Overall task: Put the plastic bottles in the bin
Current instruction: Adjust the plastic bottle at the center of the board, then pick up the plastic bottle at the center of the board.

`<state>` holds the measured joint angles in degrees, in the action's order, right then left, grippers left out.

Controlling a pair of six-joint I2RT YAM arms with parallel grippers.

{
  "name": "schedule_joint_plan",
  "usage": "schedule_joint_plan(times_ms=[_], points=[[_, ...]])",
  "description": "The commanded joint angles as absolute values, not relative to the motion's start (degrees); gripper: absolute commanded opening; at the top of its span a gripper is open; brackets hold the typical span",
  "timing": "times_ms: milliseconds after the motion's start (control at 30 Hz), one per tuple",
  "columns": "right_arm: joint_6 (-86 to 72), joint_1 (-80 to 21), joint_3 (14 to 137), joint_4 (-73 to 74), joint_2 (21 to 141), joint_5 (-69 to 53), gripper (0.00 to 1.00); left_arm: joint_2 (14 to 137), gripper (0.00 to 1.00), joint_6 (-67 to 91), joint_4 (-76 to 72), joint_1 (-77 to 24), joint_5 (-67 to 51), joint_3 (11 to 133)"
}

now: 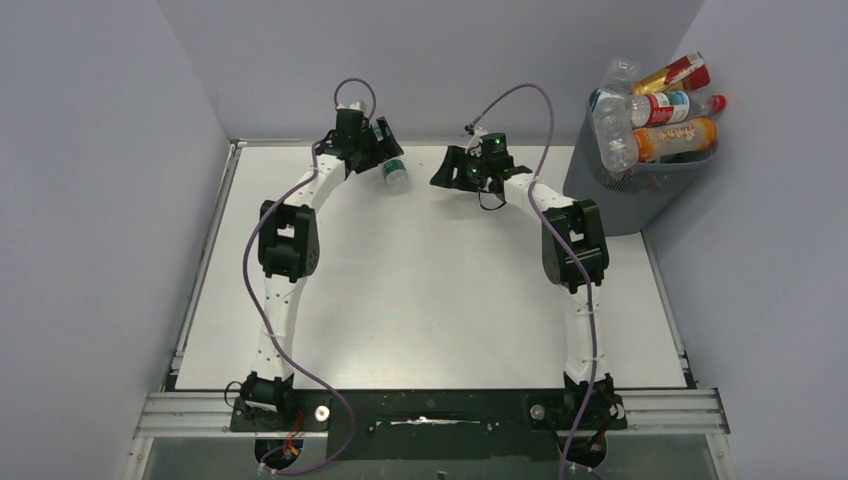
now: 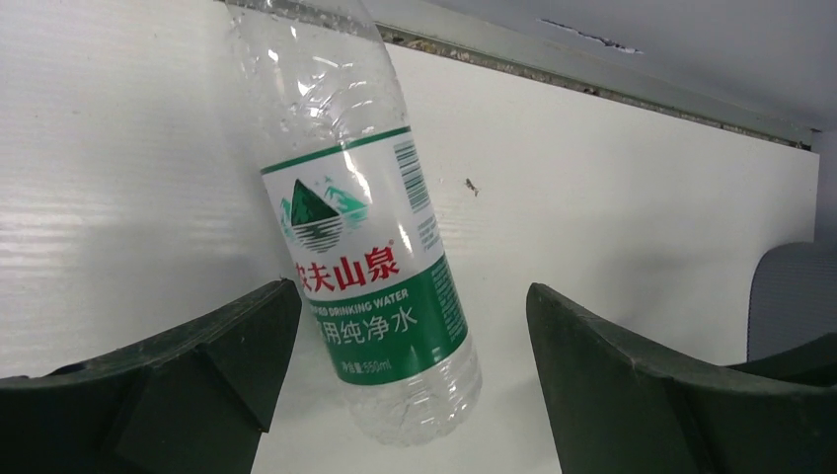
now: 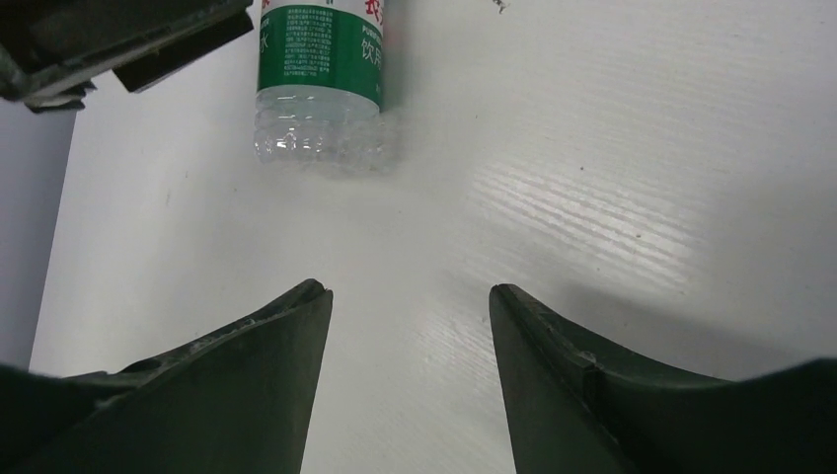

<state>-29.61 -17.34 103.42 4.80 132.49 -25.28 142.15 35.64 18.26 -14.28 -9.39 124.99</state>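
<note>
The left pincer (image 2: 413,291) is held released, jaws wide either side of the green-labelled bottle (image 2: 360,257) lying on the desk (image 2: 612,197), apparently for a grasp. The right pincer (image 3: 407,288), at 1 o'clock, is spread empty. The heaped bin (image 1: 610,195) is seen at 2 o'clock.

Seen from high up over the near edge of the table (image 1: 430,300), looking down from far enough to show all of it, and close and low from each wrist by the far edge, left one facing far-right, right one facing left, all three sharing one green-label bottle (image 1: 396,176).
</note>
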Motion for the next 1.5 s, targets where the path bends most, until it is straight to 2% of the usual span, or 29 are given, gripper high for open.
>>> schedule_joint_plan(times_ms=[0, 567, 967, 1133, 1467], points=[[-29.9, -17.6, 101.7, -0.1, 125.2, -26.0, 0.61, 145.7, 0.86, 34.8, 20.9, -14.7, -7.5, 133.6], [-31.1, -17.6, 96.8, -4.5, 124.1, -29.4, 0.61, 151.4, 0.86, 34.1, 24.5, -15.3, -3.1, 136.5], [-31.2, -18.0, 94.6, -5.1, 122.3, -30.5, 0.61, 145.4, 0.53, 32.5, 23.1, -15.7, -4.1, 127.4], [-28.9, -19.0, 94.5, -1.5, 120.1, -29.4, 0.62, 139.6, 0.51, 30.3, 22.1, -16.2, -5.3, 121.3], [-18.5, -20.7, 98.2, 17.7, 111.8, -17.9, 0.66, 125.7, 0.51, 28.7, 15.1, -17.6, -10.2, 103.7]])
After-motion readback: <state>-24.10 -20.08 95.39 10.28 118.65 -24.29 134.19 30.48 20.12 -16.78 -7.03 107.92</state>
